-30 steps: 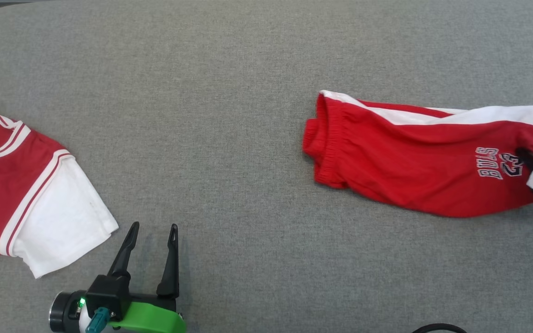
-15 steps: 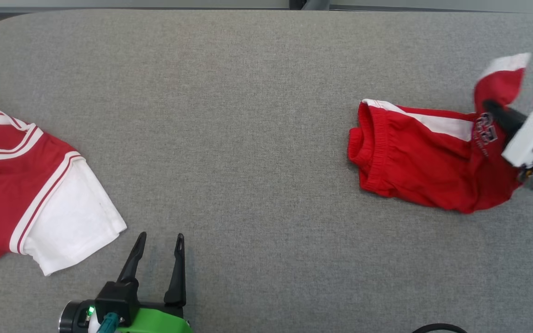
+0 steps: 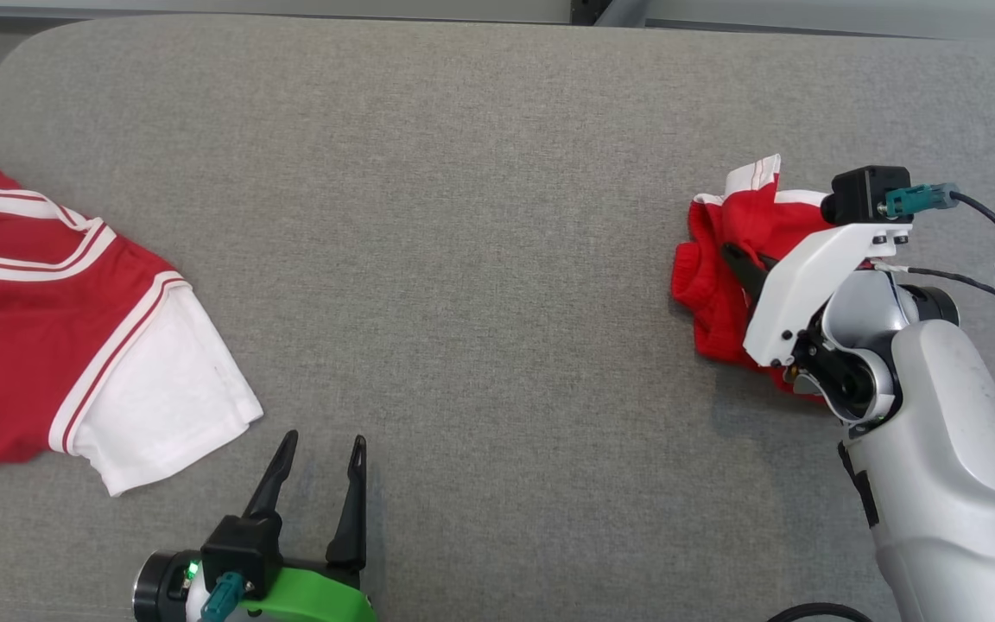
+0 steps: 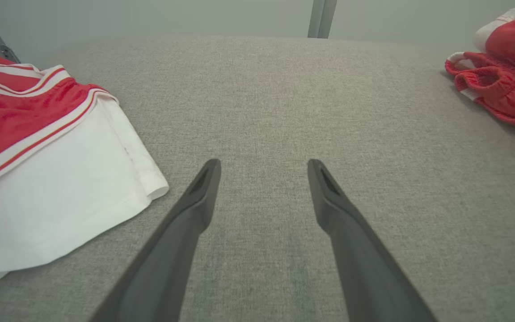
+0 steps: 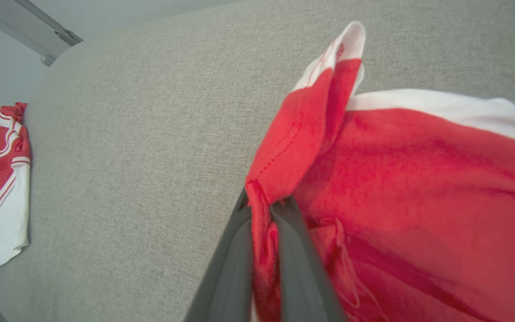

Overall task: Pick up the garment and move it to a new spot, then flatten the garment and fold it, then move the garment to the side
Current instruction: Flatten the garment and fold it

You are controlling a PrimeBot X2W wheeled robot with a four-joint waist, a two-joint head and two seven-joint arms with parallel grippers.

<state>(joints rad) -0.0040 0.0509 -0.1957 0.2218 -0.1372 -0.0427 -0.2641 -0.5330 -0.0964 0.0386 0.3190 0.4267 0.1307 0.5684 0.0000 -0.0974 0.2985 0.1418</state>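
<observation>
Red shorts (image 3: 722,259), white side stripe, elastic waistband: bunched in a heap at the right of the grey table (image 3: 497,259), waistband toward its centre. One red hem edge raised, pinched in the right gripper (image 5: 264,205); white-trimmed corner sticks up.

The red garment (image 3: 700,304) is soft knit cloth, the grey tabletop (image 3: 463,216) matt, rough-woven fabric.
</observation>
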